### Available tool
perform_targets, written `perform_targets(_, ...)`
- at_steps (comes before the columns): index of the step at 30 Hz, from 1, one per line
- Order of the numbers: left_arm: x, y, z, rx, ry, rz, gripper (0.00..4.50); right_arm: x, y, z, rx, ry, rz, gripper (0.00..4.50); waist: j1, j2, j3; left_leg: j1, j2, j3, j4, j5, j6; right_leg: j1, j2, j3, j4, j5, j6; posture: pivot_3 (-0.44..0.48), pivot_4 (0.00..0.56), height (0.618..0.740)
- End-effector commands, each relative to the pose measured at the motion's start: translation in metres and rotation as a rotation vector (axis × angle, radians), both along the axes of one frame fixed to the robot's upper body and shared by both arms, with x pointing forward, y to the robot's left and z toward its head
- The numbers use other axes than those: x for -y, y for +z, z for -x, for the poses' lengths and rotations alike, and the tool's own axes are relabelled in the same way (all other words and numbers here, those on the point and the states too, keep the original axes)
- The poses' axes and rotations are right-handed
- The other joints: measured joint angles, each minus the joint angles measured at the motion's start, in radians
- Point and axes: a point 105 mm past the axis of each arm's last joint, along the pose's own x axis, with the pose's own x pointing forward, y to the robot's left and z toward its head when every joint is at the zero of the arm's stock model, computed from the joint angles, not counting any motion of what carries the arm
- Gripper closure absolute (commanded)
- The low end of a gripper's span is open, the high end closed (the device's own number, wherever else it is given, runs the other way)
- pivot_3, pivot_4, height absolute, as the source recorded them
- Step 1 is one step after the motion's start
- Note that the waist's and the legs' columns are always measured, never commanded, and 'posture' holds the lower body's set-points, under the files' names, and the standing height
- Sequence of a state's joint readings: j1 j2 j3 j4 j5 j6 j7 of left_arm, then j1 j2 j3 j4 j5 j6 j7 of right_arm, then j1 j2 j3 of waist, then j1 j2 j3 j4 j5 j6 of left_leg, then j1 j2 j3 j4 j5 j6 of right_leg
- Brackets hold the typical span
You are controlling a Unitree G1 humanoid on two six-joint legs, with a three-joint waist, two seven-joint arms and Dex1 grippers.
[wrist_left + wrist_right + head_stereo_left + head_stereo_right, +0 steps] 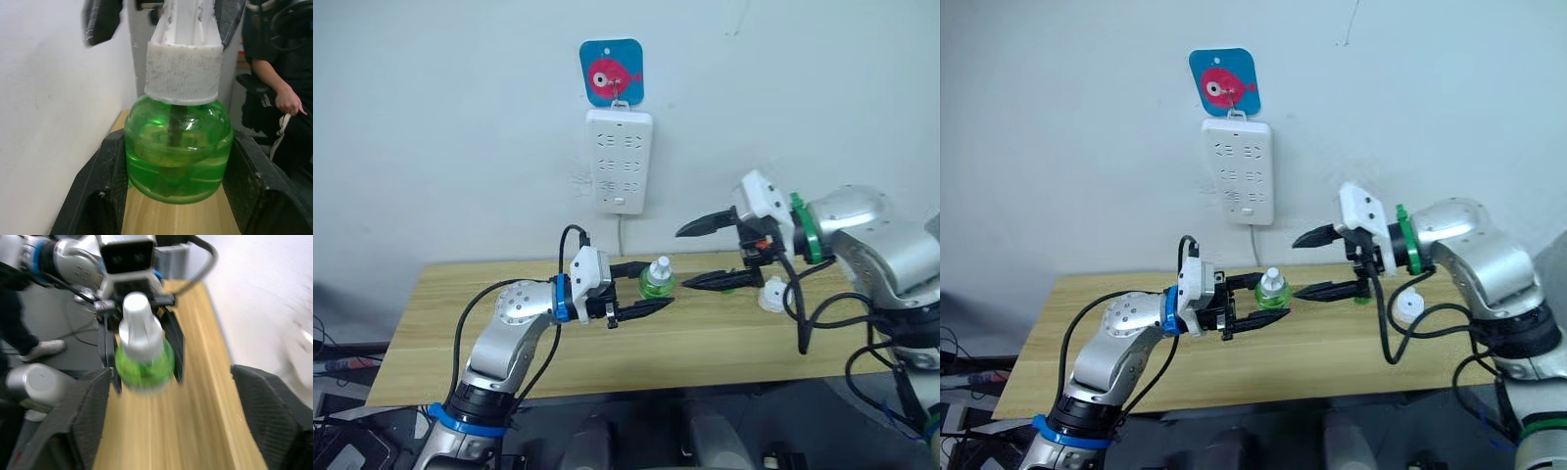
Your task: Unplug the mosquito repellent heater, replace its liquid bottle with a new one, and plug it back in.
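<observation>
The left end effector (649, 289) reaches across the wooden tabletop (705, 338) and pinches a liquid bottle (658, 279) between its two black fingers. In the left wrist view the bottle (178, 152) stands upright, its rounded green body pressed by a finger (105, 186) on each side, its white collar and cap above them.

The right end effector (705, 255) hovers just beside the bottle, pointing toward it, with its fingers spread wide, one above the other, and nothing between them. The right wrist view looks straight at the bottle (143, 350) held in the left end effector, framed by the right arm's own open fingers (73, 421).

A small white rounded piece, probably the mosquito repellent heater (771, 296), lies on the tabletop under the right forearm, though it is too small to make out clearly.

On the wall behind hangs a long white power strip (620, 162), its cord dropping behind the tabletop, below a blue hook plate with a pink fish (611, 71).

A person (279, 88) in dark clothing sits beyond the tabletop's end in the left wrist view.
</observation>
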State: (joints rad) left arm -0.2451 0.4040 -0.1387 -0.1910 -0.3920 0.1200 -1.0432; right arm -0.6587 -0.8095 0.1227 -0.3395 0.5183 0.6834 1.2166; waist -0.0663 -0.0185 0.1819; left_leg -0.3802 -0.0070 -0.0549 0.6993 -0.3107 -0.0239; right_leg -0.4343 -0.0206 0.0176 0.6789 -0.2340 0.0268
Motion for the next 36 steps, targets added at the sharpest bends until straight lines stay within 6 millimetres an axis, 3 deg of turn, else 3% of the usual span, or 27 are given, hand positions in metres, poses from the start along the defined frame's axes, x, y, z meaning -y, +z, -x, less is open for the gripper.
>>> perform_targets(1,0.0,0.014,-0.009,0.046,0.08,0.079,2.22,-0.008,0.014,0.017,0.082,-0.087,-0.144,0.62,0.002,0.0,0.0,0.0,0.0,0.0,0.0,0.0,0.0,0.0,0.0,0.0,0.0,0.0,0.0,-0.144,0.145,0.73)
perform_targets(5,0.006,0.018,-0.012,0.042,0.092,0.112,2.22,-0.025,0.012,0.025,0.094,-0.212,-0.303,0.62,-0.006,0.0,-0.001,0.002,0.001,0.002,0.0,0.0,0.0,0.0,0.002,0.002,0.003,0.0,0.0,-0.157,0.144,0.73)
perform_targets(9,0.012,0.021,-0.01,0.042,0.076,0.125,2.22,-0.046,0.006,0.02,0.105,-0.284,-0.368,0.62,-0.017,0.001,-0.001,0.003,0.001,0.001,0.0,0.001,0.0,0.002,0.002,0.002,0.002,0.0,0.0,-0.164,0.142,0.73)
perform_targets(15,0.015,0.023,-0.009,0.05,0.058,0.124,2.22,-0.058,0.006,0.006,0.109,-0.319,-0.392,0.62,-0.019,0.001,-0.001,0.003,0.0,0.001,0.0,0.001,0.0,0.003,0.002,0.002,0.001,0.0,0.0,-0.174,0.135,0.73)
perform_targets(20,0.016,0.025,-0.008,0.053,0.064,0.128,2.22,-0.044,0.006,-0.002,0.101,-0.347,-0.378,0.62,-0.02,0.001,-0.001,0.003,-0.001,0.0,0.0,0.001,0.0,0.003,0.002,0.001,0.001,0.0,0.0,-0.162,0.132,0.73)
perform_targets(30,0.014,0.023,-0.01,0.053,0.075,0.128,2.22,-0.003,0.0,0.025,-0.005,-0.295,-0.234,0.62,-0.019,0.001,-0.001,0.005,-0.001,0.0,0.0,0.0,0.0,0.007,0.004,0.0,0.0,0.0,0.0,-0.167,0.129,0.73)
perform_targets(33,0.013,0.023,-0.01,0.054,0.078,0.127,2.22,-0.001,-0.001,0.03,-0.007,-0.274,-0.194,0.62,-0.019,0.001,-0.001,0.009,0.0,0.001,-0.001,0.0,0.001,0.011,0.007,0.001,-0.001,0.0,0.001,-0.17,0.128,0.73)
perform_targets(36,0.013,0.024,-0.011,0.055,0.077,0.129,2.22,-0.016,0.004,0.031,0.021,-0.254,-0.227,0.62,-0.02,0.001,-0.001,0.013,0.0,0.002,-0.002,0.0,0.001,0.014,0.008,0.002,-0.003,-0.001,0.002,-0.171,0.128,0.73)
